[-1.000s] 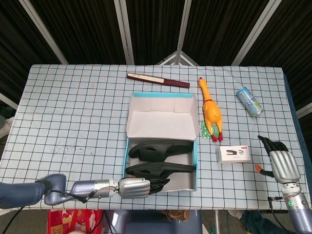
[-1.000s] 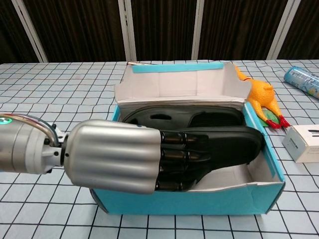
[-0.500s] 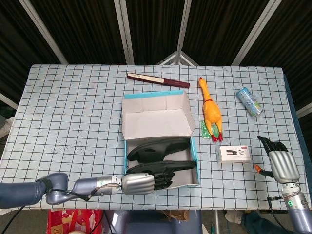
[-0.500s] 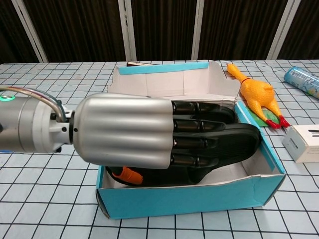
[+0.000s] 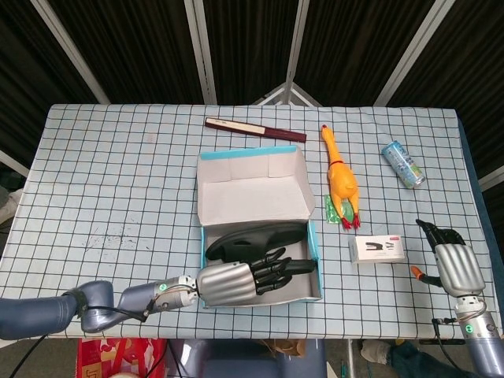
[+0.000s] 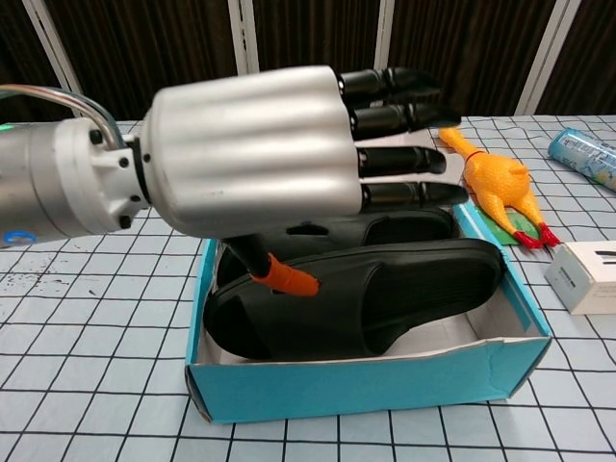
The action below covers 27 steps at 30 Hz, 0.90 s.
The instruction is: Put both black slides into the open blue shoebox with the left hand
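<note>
Left robot hand (image 6: 255, 149) hovers above the near left part of the blue shoebox (image 6: 385, 385), fingers (image 6: 404, 159) straight and spread apart, nothing in its grasp; thumb with orange tip (image 6: 286, 278) points down toward the near slide without clearly touching it. In the head view the same left robot hand (image 5: 236, 279) shows over the box's near left corner, fingers reaching right across the box opening. Near black slide (image 6: 366, 298) lies flat inside the box along its near wall, toe end to the left. Far black slide (image 6: 385, 229) lies behind it, also inside the box, partly hidden by the hand and by the near slide; the two lie side by side, whether touching cannot be told. Both slides sit below the hand, apart from its fingers. Box lid flap (image 5: 252, 189) stands open on the far side. Right robot hand (image 5: 455, 264) rests at the near right edge of the counter (image 5: 118, 181), well apart from the box, fingers mostly open, holding nothing visible. On the counter to the right of the box: yellow rubber chicken (image 5: 339, 177), green-blue can (image 5: 402, 164), small white stapler box (image 5: 377, 249). A dark red folded fan (image 5: 255, 130) lies beyond the box on the far side.
</note>
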Tool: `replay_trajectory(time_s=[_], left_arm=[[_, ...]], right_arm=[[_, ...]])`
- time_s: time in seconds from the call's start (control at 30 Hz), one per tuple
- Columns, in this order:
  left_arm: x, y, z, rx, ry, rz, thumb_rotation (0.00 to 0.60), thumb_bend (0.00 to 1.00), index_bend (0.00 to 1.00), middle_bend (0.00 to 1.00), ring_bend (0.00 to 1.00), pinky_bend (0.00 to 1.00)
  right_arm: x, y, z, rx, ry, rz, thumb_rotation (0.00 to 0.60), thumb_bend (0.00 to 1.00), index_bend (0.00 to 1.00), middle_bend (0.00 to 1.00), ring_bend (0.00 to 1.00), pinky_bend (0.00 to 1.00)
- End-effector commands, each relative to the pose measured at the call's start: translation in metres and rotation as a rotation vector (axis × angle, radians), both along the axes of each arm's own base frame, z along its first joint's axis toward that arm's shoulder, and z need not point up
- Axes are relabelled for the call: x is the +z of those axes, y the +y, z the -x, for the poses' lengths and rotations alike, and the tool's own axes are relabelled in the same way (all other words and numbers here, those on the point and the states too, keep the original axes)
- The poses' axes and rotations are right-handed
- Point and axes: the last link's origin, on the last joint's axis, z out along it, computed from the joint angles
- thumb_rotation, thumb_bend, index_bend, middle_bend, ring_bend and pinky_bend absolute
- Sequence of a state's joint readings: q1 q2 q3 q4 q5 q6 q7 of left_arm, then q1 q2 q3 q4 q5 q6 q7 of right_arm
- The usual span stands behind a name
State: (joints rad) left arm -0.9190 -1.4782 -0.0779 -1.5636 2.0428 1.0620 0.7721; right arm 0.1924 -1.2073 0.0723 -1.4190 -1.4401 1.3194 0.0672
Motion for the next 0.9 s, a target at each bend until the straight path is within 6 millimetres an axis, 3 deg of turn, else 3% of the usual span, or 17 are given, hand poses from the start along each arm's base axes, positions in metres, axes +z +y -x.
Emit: replay_trajectory(time_s=[0.03, 0.13, 0.27, 0.4, 0.53, 0.7, 0.9], left_arm=[[0.012, -0.001, 0.005, 0.119, -0.1, 0.057, 0.454, 0.25, 0.05, 0.16, 0.02, 0.03], [0.01, -0.001, 0.005, 0.198, -0.142, 0.107, 0.597, 0.25, 0.1, 0.2, 0.08, 0.06], [0.004, 0.0, -0.004, 0.258, -0.214, 0.165, 0.6, 0.25, 0.13, 0.26, 0.14, 0.12], [-0.006, 0.002, -0.012, 0.327, -0.265, 0.24, 0.6, 0.2, 0.14, 0.23, 0.14, 0.14], [-0.016, 0.003, -0.018, 0.485, -0.331, 0.358, 0.6, 0.16, 0.07, 0.14, 0.12, 0.12], [-0.025, 0.001, -0.026, 0.688, -0.394, 0.532, 0.6, 0.15, 0.03, 0.13, 0.1, 0.1], [-0.031, 0.0, -0.026, 0.78, -0.372, 0.597, 0.6, 0.15, 0.05, 0.15, 0.1, 0.1]], right_arm=[[0.0, 0.0, 0.0, -0.001, 0.001, 0.0, 0.6, 0.23, 0.13, 0.2, 0.26, 0.19], [0.0, -0.001, 0.0, -0.003, 0.004, -0.003, 0.6, 0.23, 0.13, 0.2, 0.26, 0.19], [-0.001, -0.001, 0.001, -0.006, 0.008, -0.009, 0.6, 0.23, 0.13, 0.2, 0.26, 0.19], [0.0, -0.001, 0.002, -0.014, 0.008, -0.006, 0.6, 0.23, 0.13, 0.2, 0.26, 0.19], [0.0, -0.002, 0.003, -0.018, 0.008, -0.009, 0.6, 0.23, 0.13, 0.2, 0.26, 0.19], [0.001, -0.001, 0.003, -0.017, 0.004, -0.005, 0.6, 0.23, 0.13, 0.2, 0.26, 0.19], [0.0, -0.001, 0.003, -0.016, 0.005, -0.01, 0.6, 0.23, 0.13, 0.2, 0.26, 0.19]])
